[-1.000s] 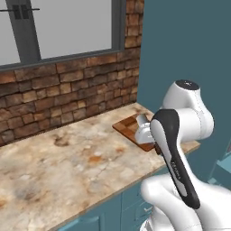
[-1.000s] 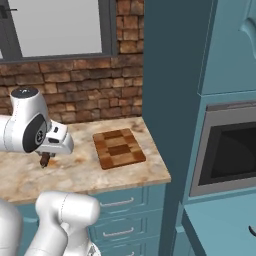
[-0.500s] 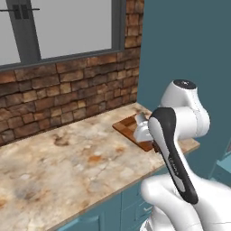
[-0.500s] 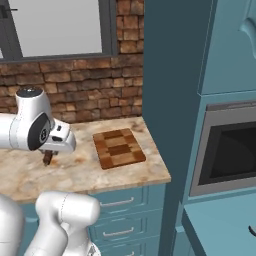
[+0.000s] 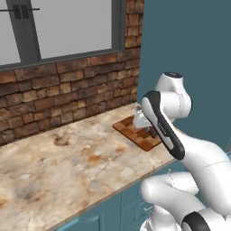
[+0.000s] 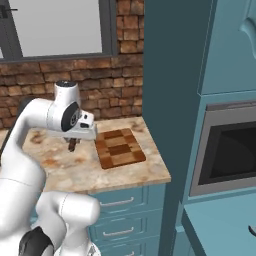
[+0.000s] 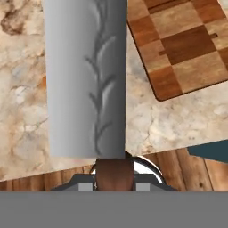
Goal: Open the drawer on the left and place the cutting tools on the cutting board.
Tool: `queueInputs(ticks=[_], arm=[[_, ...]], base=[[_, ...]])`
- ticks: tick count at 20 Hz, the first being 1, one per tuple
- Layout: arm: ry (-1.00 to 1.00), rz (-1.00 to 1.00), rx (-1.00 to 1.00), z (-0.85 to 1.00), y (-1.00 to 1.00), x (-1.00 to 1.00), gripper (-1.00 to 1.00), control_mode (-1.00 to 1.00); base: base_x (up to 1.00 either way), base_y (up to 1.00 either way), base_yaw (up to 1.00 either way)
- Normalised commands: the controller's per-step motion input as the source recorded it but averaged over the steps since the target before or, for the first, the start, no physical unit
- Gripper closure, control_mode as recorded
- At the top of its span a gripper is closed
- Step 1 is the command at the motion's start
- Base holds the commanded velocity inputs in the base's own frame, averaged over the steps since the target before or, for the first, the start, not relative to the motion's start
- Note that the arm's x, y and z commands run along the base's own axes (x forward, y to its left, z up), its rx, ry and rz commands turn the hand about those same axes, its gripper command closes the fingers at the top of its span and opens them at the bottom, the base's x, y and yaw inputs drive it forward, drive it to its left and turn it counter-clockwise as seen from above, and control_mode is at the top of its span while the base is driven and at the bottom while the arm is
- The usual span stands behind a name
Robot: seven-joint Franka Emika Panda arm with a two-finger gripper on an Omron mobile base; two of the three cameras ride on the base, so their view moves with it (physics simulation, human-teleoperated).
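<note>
Tool: the tool hangs over the marbled desk, just left of the cutting board, and is clenched on the knife.
Knife: in the hand view its broad silver blade points away from the camera, its brown handle pinched between the finger tips; the blade covers much of the desk below it.
Cutting board: flat on the desk near the right end, set back from the front edge and beside the tall teal cabinet — its checkered top is bare. In the left base view the arm's white link crosses in front of it, so part of the board is hidden.
Around: brick wall behind the desk, a window above it, an oven set into the cabinet to the right.
Below the desk: a stack of narrow teal drawers with silver handles, partly covered by the robot's own body.
In the way: between the tool and the board there is bare desk — the knife hangs clear of the surface, though how high I cannot tell.
</note>
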Motion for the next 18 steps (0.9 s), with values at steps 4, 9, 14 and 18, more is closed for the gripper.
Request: queueInputs(ticks=[4, 9, 14, 18], arm=[[0.13, -0.03, -0.08, -0.68, -0.25, 0.63, 1.00, -1.00], [0.13, -0.04, -0.01, -0.67, -0.27, 0.64, 1.00, -1.00], [0.01, -0.03, 0.00, -0.53, -0.25, 0.60, 1.00, -1.00], [0.02, -0.03, 0.00, -0.35, -0.05, 0.67, 1.00, -1.00]], base=[[0.00, 0.00, 0.00], [0.00, 0.00, 0.00], [0.00, 0.00, 0.00], [0.00, 0.00, 0.00]])
